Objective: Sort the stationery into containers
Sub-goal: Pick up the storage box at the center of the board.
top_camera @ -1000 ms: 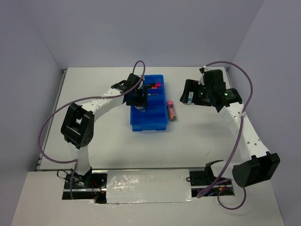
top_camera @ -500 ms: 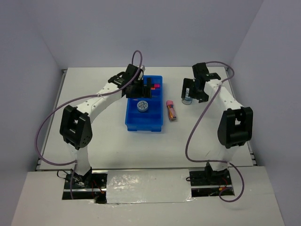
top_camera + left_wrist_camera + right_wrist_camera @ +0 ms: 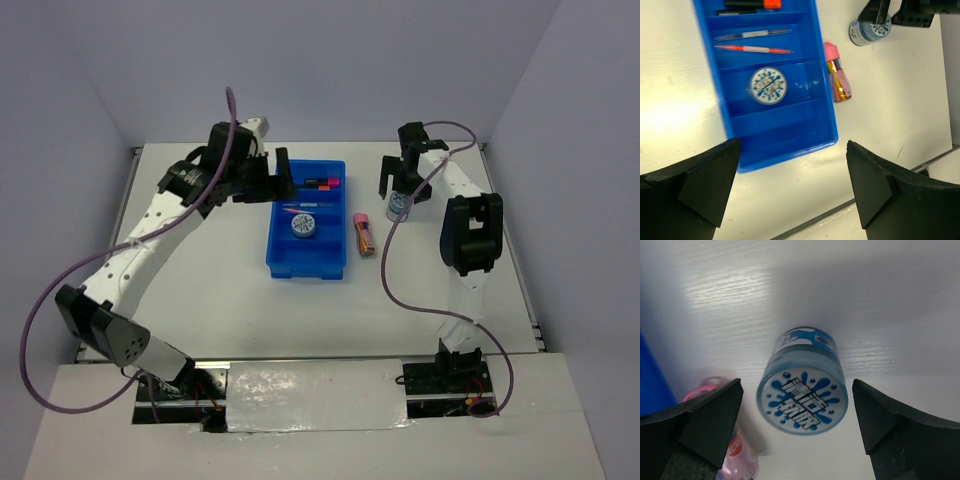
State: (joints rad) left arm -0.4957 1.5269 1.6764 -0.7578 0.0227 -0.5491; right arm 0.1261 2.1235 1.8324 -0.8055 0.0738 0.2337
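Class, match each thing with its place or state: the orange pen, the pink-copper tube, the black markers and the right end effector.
Things:
1. orange pen
2. pink-copper tube
3. black markers
4. right end effector

Places or states:
A. open, above a tape roll on the table
B. far end compartment of the tray
C. on the table beside the tray
D. tray's second compartment from the far end

Pairs: 1-D, 2-C, 3-B, 4-A
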